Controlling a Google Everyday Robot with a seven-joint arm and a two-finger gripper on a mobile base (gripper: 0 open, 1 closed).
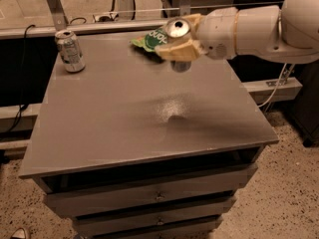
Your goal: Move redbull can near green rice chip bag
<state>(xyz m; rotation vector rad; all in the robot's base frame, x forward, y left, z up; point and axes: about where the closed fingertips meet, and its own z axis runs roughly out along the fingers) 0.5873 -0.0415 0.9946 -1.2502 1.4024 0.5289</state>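
My gripper (178, 43) is shut on the redbull can (178, 30) and holds it tilted above the back middle of the grey table (124, 118); only the can's silver top and lower end show between the tan fingers (180, 51). The green rice chip bag (151, 40) lies on the table just left of and behind the held can, partly hidden by the gripper. The white arm (249, 31) reaches in from the right.
A stouter silver can (70, 51) stands upright at the table's back left corner. Drawers (149, 198) sit under the tabletop. A rail and cables run behind the table; speckled floor lies to the right.
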